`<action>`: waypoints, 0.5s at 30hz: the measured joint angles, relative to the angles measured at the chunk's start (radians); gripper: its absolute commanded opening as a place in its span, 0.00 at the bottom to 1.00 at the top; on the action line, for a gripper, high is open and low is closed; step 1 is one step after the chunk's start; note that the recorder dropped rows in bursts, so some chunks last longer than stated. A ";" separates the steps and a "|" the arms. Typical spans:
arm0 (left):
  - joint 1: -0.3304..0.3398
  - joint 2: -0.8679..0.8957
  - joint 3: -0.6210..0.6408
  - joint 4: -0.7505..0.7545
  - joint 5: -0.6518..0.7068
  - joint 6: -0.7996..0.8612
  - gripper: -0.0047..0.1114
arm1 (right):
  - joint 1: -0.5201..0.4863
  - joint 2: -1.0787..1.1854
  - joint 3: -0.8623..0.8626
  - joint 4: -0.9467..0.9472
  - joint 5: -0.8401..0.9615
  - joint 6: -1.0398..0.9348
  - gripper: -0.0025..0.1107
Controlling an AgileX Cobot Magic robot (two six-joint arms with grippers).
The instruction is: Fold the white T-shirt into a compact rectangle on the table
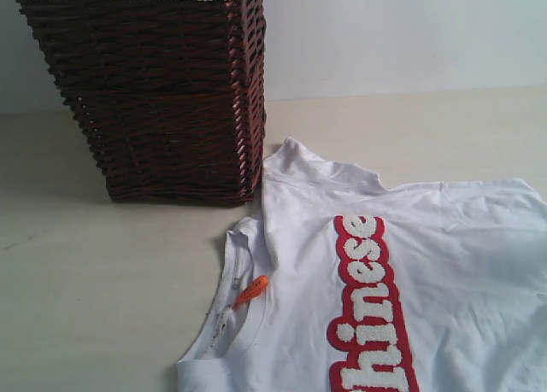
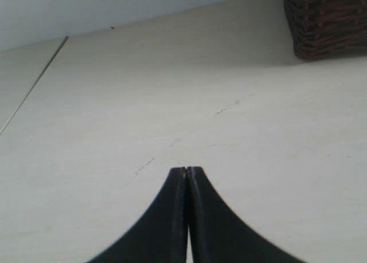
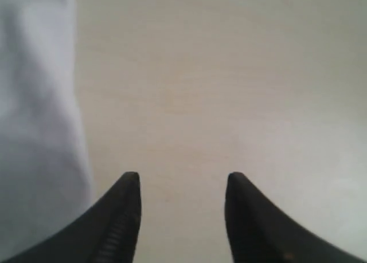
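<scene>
White cotton short-sleeved T-shirt, fuzzy white lettering reading "hinese" edged red, small orange neck tag, lies at four o'clock on the pale cream table; brown wicker basket at eleven. The left gripper is pinched closed, empty; the right gripper is spread, holding nothing, just beside the shirt.

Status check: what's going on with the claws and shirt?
Left claw shut, empty. Right claw open beside white T-shirt. Basket close by its sleeve.
</scene>
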 measured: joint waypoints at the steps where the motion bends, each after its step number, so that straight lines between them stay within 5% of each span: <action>1: 0.000 0.000 0.000 0.000 0.000 0.000 0.04 | -0.020 0.018 -0.025 0.072 0.011 -0.048 0.26; 7: 0.000 0.000 0.000 0.000 0.000 0.000 0.04 | -0.119 0.081 -0.151 0.564 0.310 -0.580 0.02; 11: 0.000 0.000 0.000 0.000 0.000 0.000 0.04 | -0.209 0.090 -0.170 0.930 0.853 -1.005 0.02; 15: 0.000 0.000 0.000 0.000 0.000 0.000 0.04 | -0.267 0.090 -0.172 1.025 0.913 -1.028 0.04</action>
